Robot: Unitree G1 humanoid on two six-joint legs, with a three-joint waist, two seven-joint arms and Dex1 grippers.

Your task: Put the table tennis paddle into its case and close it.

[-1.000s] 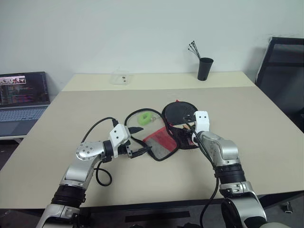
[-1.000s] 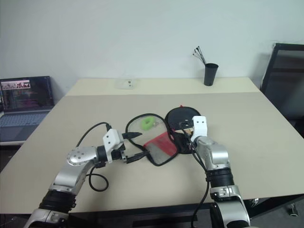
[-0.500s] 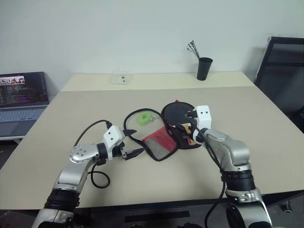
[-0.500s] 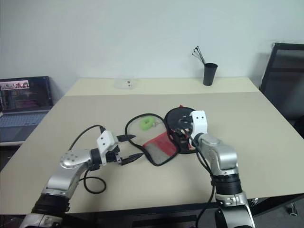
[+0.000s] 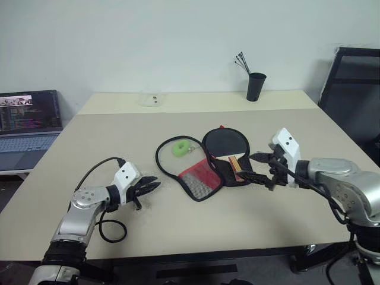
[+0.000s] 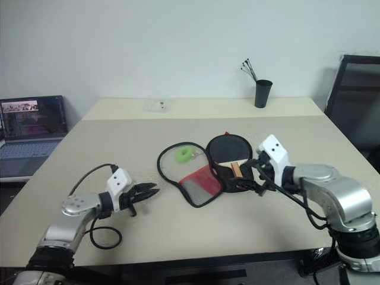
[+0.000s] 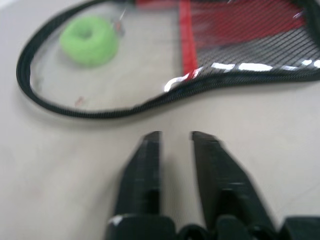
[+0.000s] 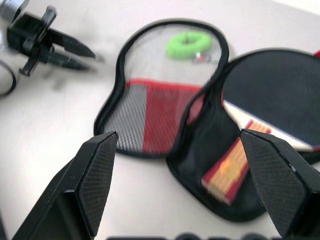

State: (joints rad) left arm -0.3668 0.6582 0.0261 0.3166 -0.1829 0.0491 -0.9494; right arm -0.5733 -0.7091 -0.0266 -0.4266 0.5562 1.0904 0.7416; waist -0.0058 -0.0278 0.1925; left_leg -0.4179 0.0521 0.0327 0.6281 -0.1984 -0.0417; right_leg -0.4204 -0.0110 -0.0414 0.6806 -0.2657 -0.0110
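Observation:
The case (image 5: 196, 176) lies unzipped on the table (image 5: 297, 136). Its mesh flap with the red panel is spread to the left, with a lime-green ring tag (image 5: 181, 148) within its outline. The table tennis paddle (image 5: 225, 142) rests in the case's right half, black face up, with its tan handle (image 8: 234, 169) pointing toward me. My left gripper (image 5: 149, 184) sits low over the table, left of the flap and clear of it. Its fingers (image 7: 150, 150) are nearly shut with nothing between them. My right gripper (image 6: 246, 173) hovers open just right of the handle, holding nothing.
A black cup (image 5: 256, 86) with thin sticks and a small clear box (image 5: 149, 97) stand at the table's far edge. An open laptop (image 5: 28, 119) sits on a lower surface to the left. A black chair (image 5: 356, 89) stands at the right.
My left gripper drew back left from the flap's edge and closed most of the way. My right gripper lifted off the paddle's handle, swung out to the right and opened wider.

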